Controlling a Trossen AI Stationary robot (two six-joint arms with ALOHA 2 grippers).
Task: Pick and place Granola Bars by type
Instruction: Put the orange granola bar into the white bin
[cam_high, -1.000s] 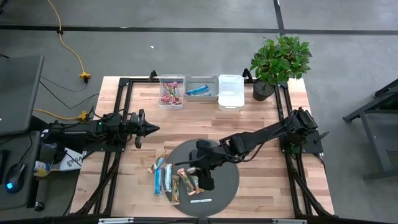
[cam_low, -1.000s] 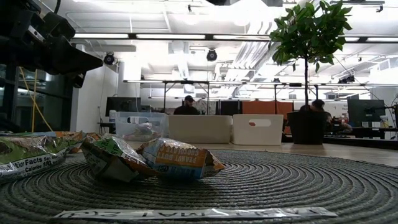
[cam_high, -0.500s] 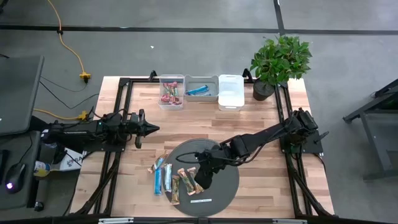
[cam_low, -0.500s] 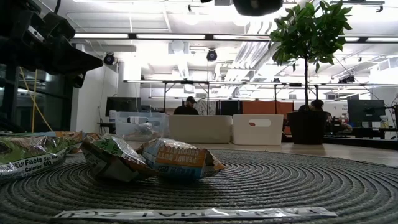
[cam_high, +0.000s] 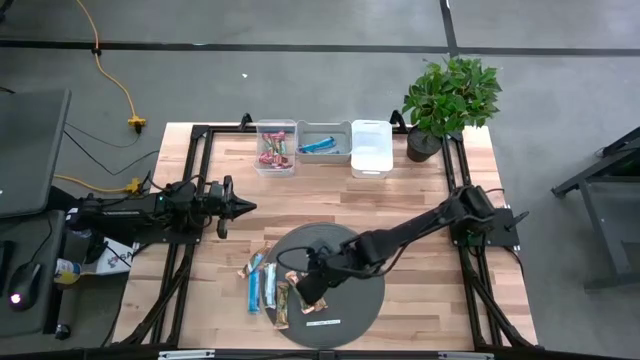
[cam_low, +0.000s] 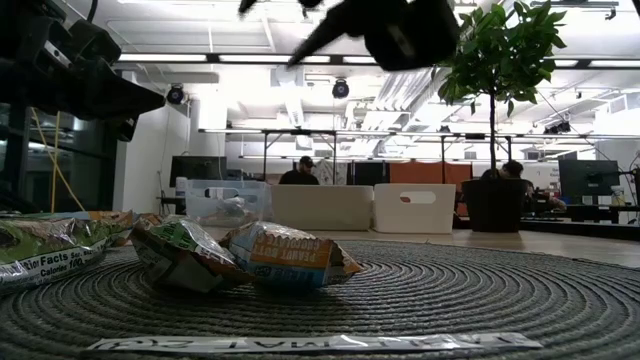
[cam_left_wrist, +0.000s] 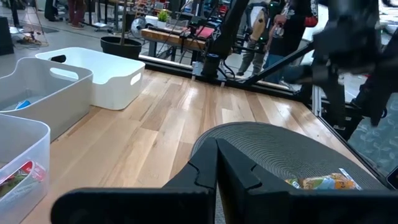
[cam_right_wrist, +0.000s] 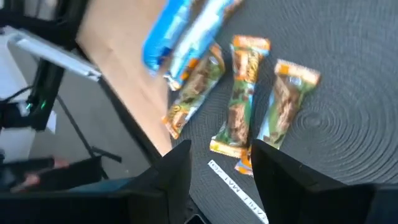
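The granola bars (cam_high: 275, 289) are lying in a loose cluster at the left edge of the round dark woven mat (cam_high: 355, 300), some on the mat and some spilling onto the wooden table (cam_high: 420, 200) beside it. In the right wrist view they are showing as slim foil wrappers: two blue bars (cam_right_wrist: 180, 31) lying side by side, one on the wood and one on the mat's edge, and three brown-orange-green bars (cam_right_wrist: 239, 102) lying roughly parallel on the mat. In the low view the nearest ones are sitting crumpled, a green wrapper (cam_low: 180, 255) touching a blue-and-orange one (cam_low: 290, 258). A thin white label strip (cam_high: 322, 323) is lying on the mat near its front edge. More bars are resting in the bins at the table's far side: red-pink ones in the left bin (cam_high: 275, 150), a blue one in the middle bin (cam_high: 322, 146); the white bin (cam_high: 371, 148) is standing beside them.

The right gripper (cam_high: 308, 286) is hovering over the cluster with its fingers (cam_right_wrist: 177, 171) standing apart, gripping nothing; the brown-orange-green bars are showing between them. The left gripper (cam_high: 243, 207) is waiting over the table's left part, its fingers (cam_left_wrist: 236, 174) pressed together and empty.
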